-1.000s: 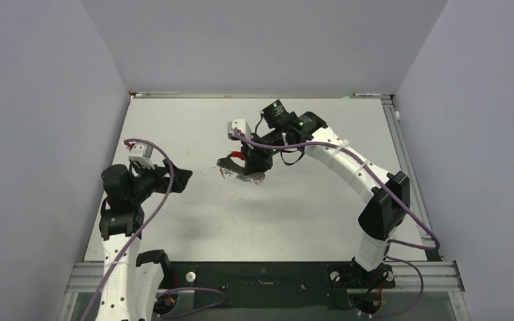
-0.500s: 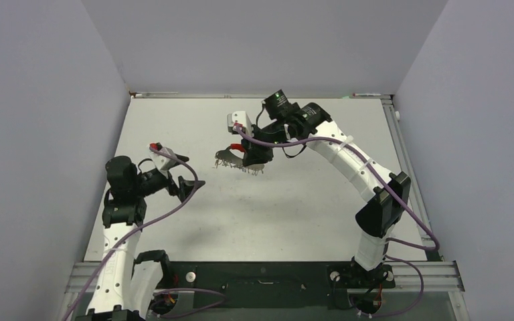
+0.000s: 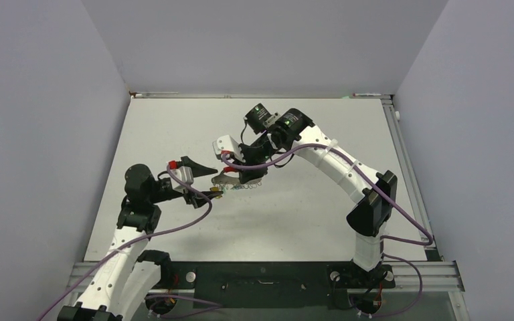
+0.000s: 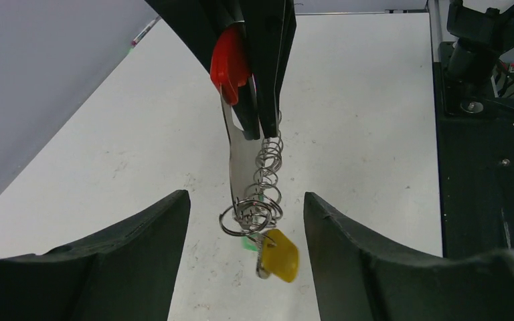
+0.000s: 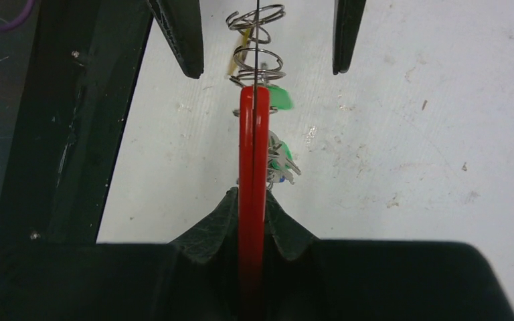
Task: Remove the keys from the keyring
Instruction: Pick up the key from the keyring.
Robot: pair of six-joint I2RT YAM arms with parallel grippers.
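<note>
The right tool (image 5: 253,200) is clamped on the red strap (image 4: 229,63) of the keyring (image 4: 265,167), which hangs above the worktop (image 4: 361,100). The left tool (image 4: 246,214), fingers apart, flanks the hanging keys (image 5: 280,164). It should probably close squarely on the yellow-tagged key (image 4: 278,255) just below the keyring, avoiding the coil.

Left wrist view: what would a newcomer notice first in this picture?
The red keyring hangs at top centre, pinched by the right tool. A yellow-tagged key dangles at its lower end, between the open fingers of the left tool.
</note>
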